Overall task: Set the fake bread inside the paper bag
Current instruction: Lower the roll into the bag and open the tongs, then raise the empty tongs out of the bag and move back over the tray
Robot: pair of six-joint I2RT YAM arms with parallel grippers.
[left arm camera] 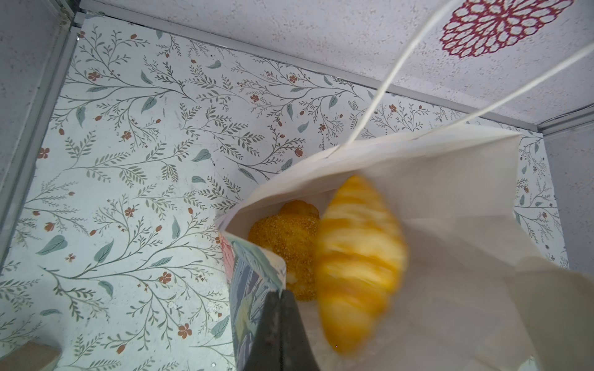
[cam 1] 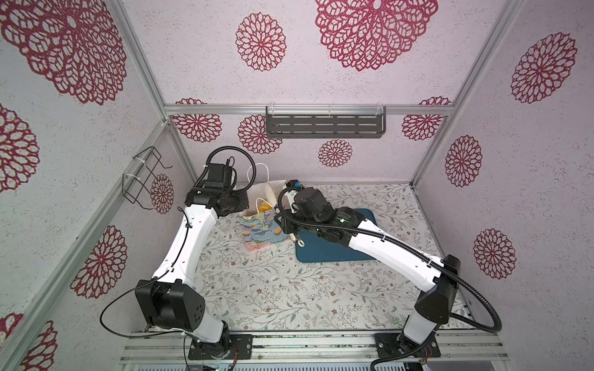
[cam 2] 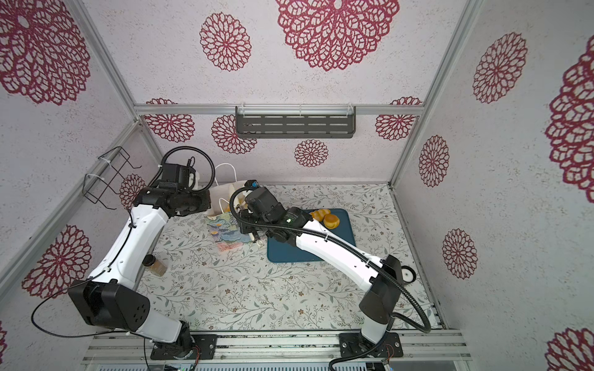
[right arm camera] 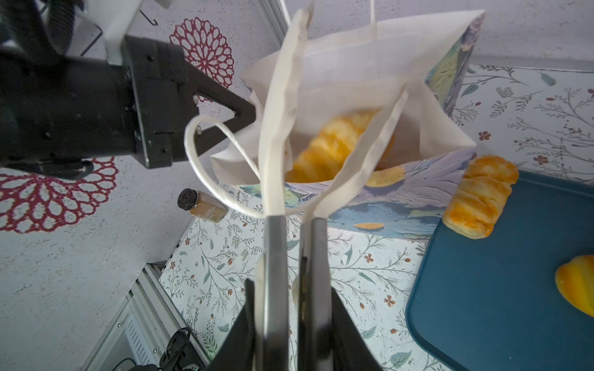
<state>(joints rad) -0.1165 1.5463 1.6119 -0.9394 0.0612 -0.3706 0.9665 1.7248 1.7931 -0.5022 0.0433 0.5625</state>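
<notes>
Looking across the floral table [cam 1: 273, 289], we find the paper bag [cam 1: 262, 196] standing open just left of centre in both top views, toward the back wall, with its white inside showing. The left wrist view shows two pieces of the fake bread inside it: a sugared round bun [left arm camera: 283, 237] deep in the bag and a striped croissant [left arm camera: 356, 263], blurred, in front of the bun. The left gripper [left arm camera: 279, 308] has its fingers pressed together on the bag's printed rim. Just right of the bag lies the teal tray [cam 2: 283, 250], where a striped roll [cam 2: 319, 214] and a smooth round bun [cam 2: 331, 221] sit side by side near its far edge. In a top view the right arm [cam 1: 369, 237] crosses the tray and hides them. The right gripper [right arm camera: 292, 289] is clamped on the cream tongs [right arm camera: 279, 112], whose two arms stand apart over the bag's mouth. A white cord handle [right arm camera: 205, 167] loops beside the tongs. At lower left of the bag, a small black-lidded jar [cam 2: 154, 263] lies beside the left arm [cam 2: 128, 244], well apart from the bag.
</notes>
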